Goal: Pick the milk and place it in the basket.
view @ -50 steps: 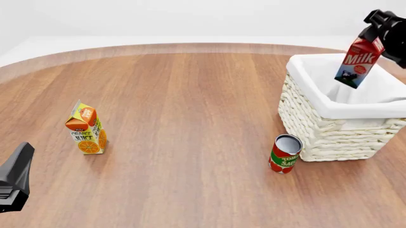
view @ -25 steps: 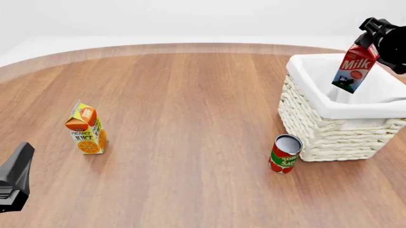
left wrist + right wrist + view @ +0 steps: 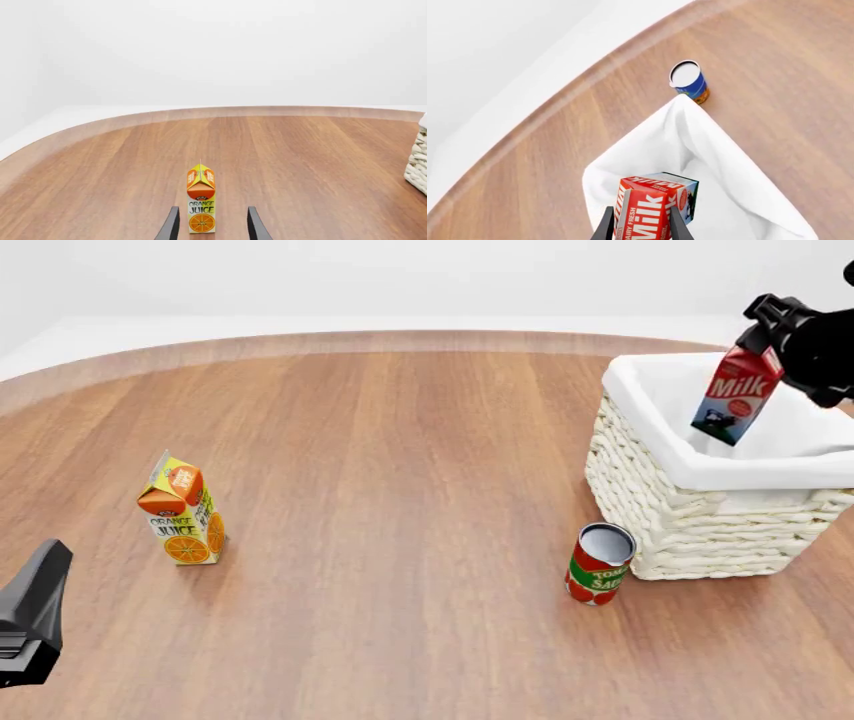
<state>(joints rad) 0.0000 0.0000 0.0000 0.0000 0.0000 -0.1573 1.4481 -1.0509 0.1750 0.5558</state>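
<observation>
Your right gripper has carried the small red-topped gable milk carton a little lower and further in over the large white woven wicker basket. The carton now hangs lower against the white cloth lining, tilted, its red top pinched between your fingers.

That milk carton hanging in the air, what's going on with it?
The right end effector grips the milk carton by its red top and holds it tilted over the white basket, not yet let go. The left end effector sits open and idle, pointed at the orange juice carton.
</observation>
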